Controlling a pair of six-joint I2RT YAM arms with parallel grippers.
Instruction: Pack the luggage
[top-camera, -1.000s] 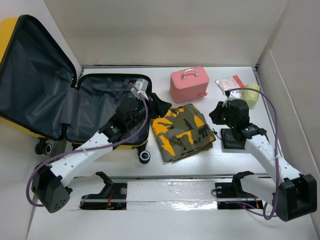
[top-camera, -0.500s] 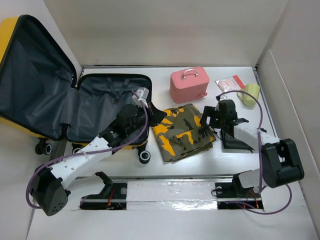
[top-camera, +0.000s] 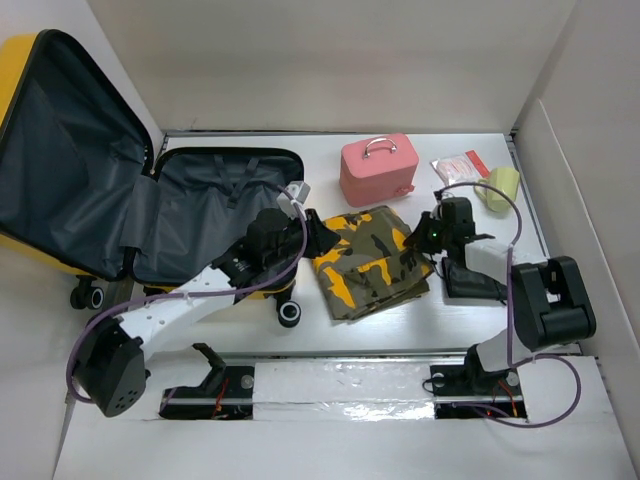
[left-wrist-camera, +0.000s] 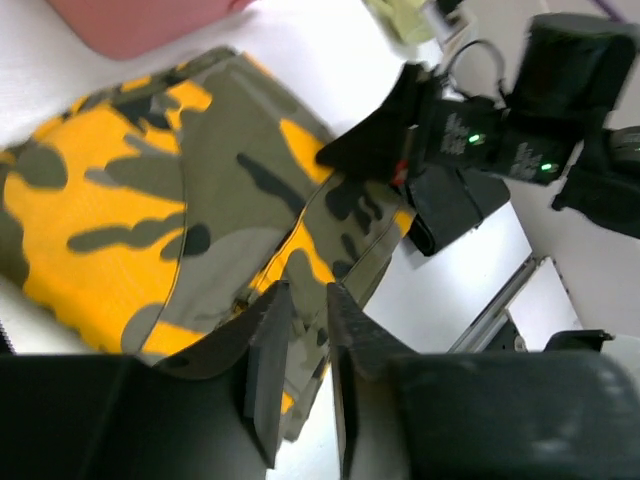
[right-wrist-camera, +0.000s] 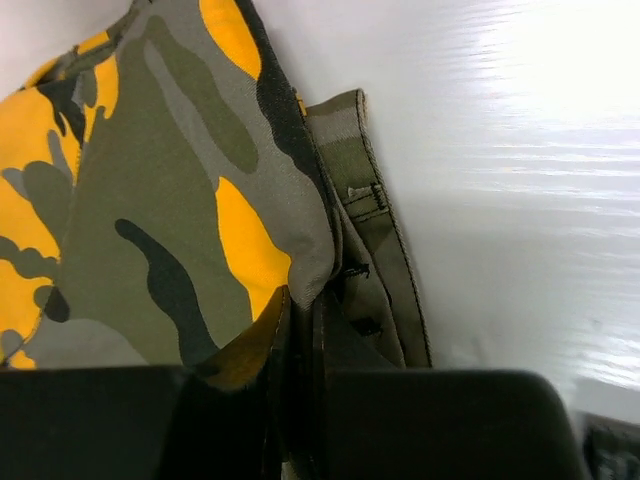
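The luggage lies open at the left, its yellow lid leaning on the wall and its dark lining showing. A folded camouflage garment in orange, olive and black lies on the table to the right of it. My left gripper is at the garment's left edge. In the left wrist view its fingers stand close together, and my left gripper has nothing in the narrow gap. My right gripper is at the garment's right edge. Seen from the right wrist, my right gripper pinches a fold of the garment.
A pink case with a metal handle stands behind the garment. A red-and-white packet and a pale green item lie at the back right. A black object lies beside the right arm. A luggage wheel sticks out near the garment.
Both grippers have come in to the garment, the left from the luggage side, the right from the far right. The right arm has folded back. The garment's edges have shifted slightly.
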